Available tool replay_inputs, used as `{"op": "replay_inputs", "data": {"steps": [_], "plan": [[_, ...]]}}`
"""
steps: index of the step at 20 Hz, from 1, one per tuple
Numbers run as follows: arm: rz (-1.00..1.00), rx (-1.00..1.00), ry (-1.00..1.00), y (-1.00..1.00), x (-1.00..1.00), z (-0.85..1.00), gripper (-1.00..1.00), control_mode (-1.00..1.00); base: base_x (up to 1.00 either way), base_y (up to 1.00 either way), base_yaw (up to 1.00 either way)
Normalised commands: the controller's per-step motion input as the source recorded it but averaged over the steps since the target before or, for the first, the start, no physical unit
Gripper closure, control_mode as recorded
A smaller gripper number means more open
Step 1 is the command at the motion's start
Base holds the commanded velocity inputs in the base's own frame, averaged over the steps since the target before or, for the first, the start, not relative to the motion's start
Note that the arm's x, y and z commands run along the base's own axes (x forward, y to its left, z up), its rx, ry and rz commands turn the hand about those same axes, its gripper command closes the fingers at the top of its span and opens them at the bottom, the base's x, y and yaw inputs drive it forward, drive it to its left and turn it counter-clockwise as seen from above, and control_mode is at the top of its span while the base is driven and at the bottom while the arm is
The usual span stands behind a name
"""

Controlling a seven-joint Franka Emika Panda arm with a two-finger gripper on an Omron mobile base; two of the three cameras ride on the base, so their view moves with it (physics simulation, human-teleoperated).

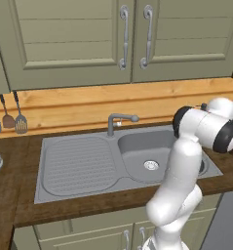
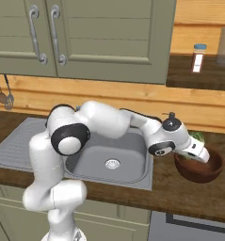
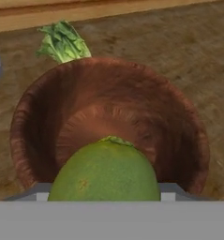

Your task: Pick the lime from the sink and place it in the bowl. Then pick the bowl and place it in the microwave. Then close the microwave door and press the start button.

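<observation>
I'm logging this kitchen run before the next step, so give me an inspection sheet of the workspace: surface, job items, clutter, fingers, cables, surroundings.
Surface: dark wooden counter around the grey sink.
Job's things: lime held over the bowl, large in the hand view; bowl has nothing inside; sink basin has nothing in it.
Clutter: leafy green vegetable behind the bowl; small white bottle with blue cap on the shelf.
Fingers: hidden by the lime; gripper sits at the bowl's rim and seems to carry the lime.
Cables: nothing seen.
Surroundings: green-grey cabinet doors, utensils hanging on the wooden backsplash.
</observation>
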Motion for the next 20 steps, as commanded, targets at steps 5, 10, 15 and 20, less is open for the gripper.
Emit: {"op": "replay_inputs", "data": {"steps": [5, 10, 15, 20], "plan": [[0.00, 0.01, 0.02, -0.38, 0.11, -0.08, 1.00, -1.00, 0.00, 0.00, 0.00], [0.00, 0.05, 0.00, -0.41, 0.12, 0.14, 1.00, -1.00, 0.00, 0.00, 0.00], [0.02, 0.02, 0.00, -0.15, 0.09, 0.06, 1.00, -1.00, 0.00, 0.00, 0.00], [0.05, 0.00, 0.00, -0.01, 0.25, 0.00, 1.00, -1.00, 0.00, 0.00, 0.00]]}}
